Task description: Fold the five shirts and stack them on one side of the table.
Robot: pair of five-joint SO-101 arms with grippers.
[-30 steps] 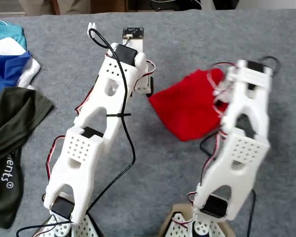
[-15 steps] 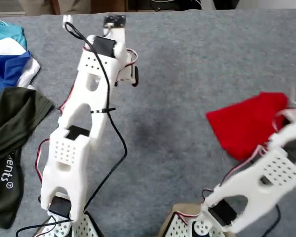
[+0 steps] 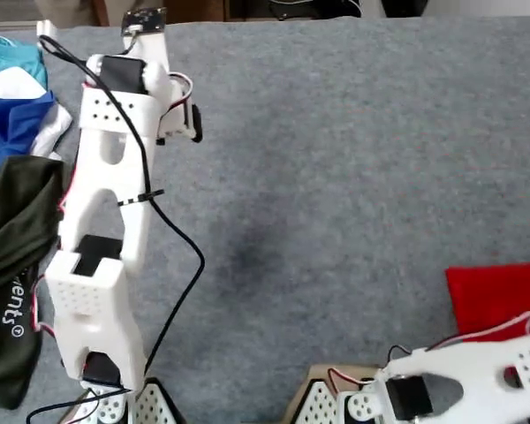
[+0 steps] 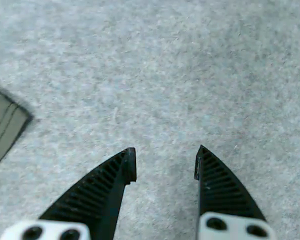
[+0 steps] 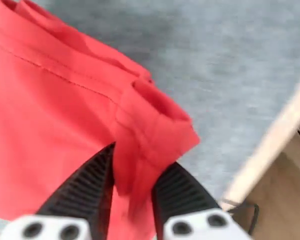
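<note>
Tabletop (image 3: 353, 177) covered in grey felt-like fabric, seen from above. At its left edge lies a loose heap of garments: a teal shirt (image 3: 9, 53) farthest back, then a white shirt (image 3: 13, 84) partly overlapped by a blue shirt (image 3: 13, 124), and nearest, touching the blue one, a crumpled dark green shirt (image 3: 18, 230) with pale lettering. Well apart from the heap, at the near right, a folded red shirt (image 3: 495, 296) is held by the right gripper close to the tabletop's pale wooden edge (image 5: 270, 145).
</note>
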